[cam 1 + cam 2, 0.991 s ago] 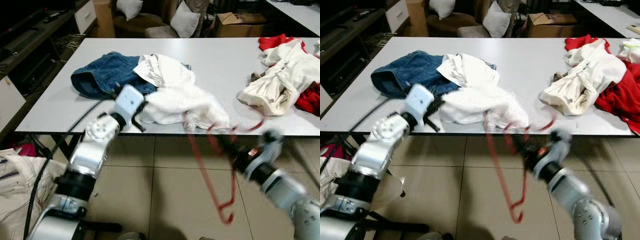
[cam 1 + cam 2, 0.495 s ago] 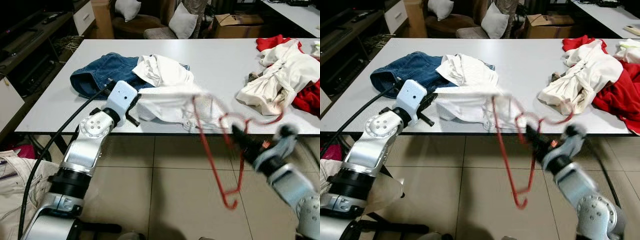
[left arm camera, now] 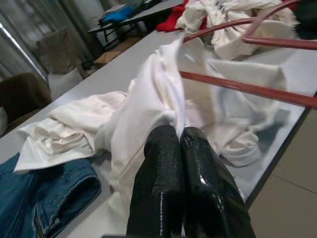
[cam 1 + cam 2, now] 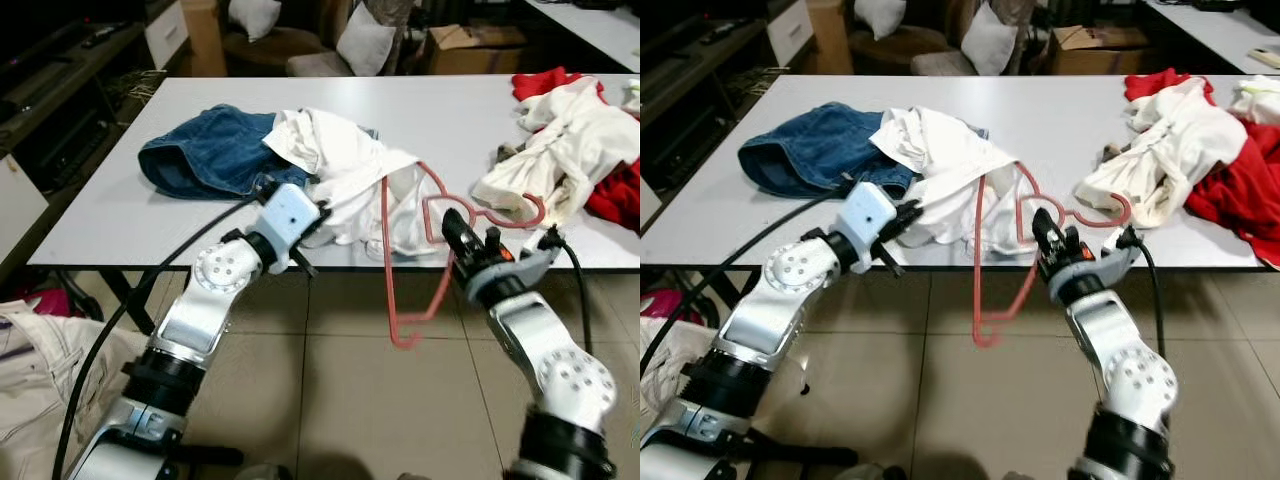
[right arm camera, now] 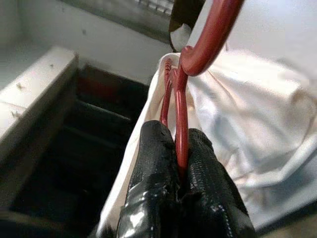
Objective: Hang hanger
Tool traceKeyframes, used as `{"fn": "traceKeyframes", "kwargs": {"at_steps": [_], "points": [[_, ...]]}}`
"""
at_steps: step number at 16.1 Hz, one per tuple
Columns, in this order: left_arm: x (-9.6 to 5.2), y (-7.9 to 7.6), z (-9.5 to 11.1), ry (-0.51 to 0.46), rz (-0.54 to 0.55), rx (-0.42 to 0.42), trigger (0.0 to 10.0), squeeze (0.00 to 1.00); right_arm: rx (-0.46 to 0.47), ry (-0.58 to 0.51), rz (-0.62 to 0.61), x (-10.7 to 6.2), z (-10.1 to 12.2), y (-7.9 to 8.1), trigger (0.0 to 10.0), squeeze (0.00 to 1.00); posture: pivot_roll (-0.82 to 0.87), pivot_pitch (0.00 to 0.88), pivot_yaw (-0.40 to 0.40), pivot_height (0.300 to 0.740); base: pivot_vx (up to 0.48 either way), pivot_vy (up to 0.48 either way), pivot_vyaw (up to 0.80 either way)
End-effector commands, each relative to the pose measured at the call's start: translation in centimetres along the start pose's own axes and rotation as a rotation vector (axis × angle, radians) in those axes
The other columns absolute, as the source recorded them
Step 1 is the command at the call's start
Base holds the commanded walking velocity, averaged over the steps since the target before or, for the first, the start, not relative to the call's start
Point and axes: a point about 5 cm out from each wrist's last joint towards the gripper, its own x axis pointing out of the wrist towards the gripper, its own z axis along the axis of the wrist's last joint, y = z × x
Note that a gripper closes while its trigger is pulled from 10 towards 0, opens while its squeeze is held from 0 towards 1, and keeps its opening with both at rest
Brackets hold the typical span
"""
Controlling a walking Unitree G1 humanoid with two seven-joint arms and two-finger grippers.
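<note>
My right gripper [image 4: 449,220] is shut on a red wire hanger [image 4: 385,250] at the table's front edge. In the right wrist view the hanger's neck [image 5: 180,130] runs between the black fingertips [image 5: 153,163]. The hanger's hook [image 4: 538,212] points right and its frame hangs below the table edge, with one arm lying against a white garment [image 4: 345,170]. My left gripper [image 4: 318,216] is shut on a fold of that garment [image 3: 158,94], holding it up next to the hanger bars [image 3: 247,89].
The grey table [image 4: 100,215] also holds blue jeans [image 4: 205,150] at the left and a heap of white and red clothes [image 4: 570,150] at the right. Beige clothing [image 4: 30,380] lies on the tiled floor at my left. A cushioned chair [image 4: 300,40] and a cardboard box [image 4: 475,45] stand behind the table.
My right gripper raised the hanger from below the table edge up against the white garment. My left gripper moved right along the edge, lifting the cloth.
</note>
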Motion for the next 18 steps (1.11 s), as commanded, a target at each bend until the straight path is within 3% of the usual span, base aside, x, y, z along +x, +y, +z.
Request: {"fn": "traceKeyframes", "kwargs": {"at_steps": [1, 6, 10, 11, 16, 18], "points": [[-0.3, -0.3, 0.0, 0.004, -0.032, 0.031, 0.0, 0.00, 0.056, -0.084, -0.026, 0.4, 1.0, -0.2, 10.0, 0.00, -0.19, 0.000, 0.064, 0.740, 0.000, 0.000, 0.00], [-1.0, -1.7, -0.3, 0.008, -0.171, -0.018, 0.0, 0.00, 0.144, -0.212, -0.044, 2.9, 1.2, -0.1, 10.0, 0.00, -0.16, 0.000, 0.081, 0.740, 0.000, 0.000, 0.00], [-1.5, -2.4, 0.9, -0.047, -0.262, -0.157, 0.0, 0.00, 0.184, -0.320, -0.097, 4.6, 2.2, 0.0, 10.0, 0.00, -0.15, 0.000, 0.084, 0.740, 0.000, 0.000, 0.00], [-1.9, -3.3, 0.8, -0.039, -0.338, -0.158, 0.0, 0.00, 0.178, -0.320, -0.092, 5.0, 2.0, 0.3, 10.0, 0.00, -0.15, 0.000, 0.083, 0.740, 0.000, 0.000, 0.00], [-1.8, -5.1, 2.0, -0.086, -0.440, -0.240, 0.0, 0.00, 0.171, -0.315, -0.094, 6.3, 1.5, 0.8, 10.0, 0.00, -0.14, 0.000, 0.077, 0.740, 0.000, 0.000, 0.00], [-0.8, -5.3, 3.2, -0.137, -0.409, -0.291, 0.0, 0.00, 0.141, -0.285, -0.096, 6.9, 0.9, 1.0, 10.0, 0.00, -0.14, 0.000, 0.071, 0.740, 0.000, 0.000, 0.00]]}}
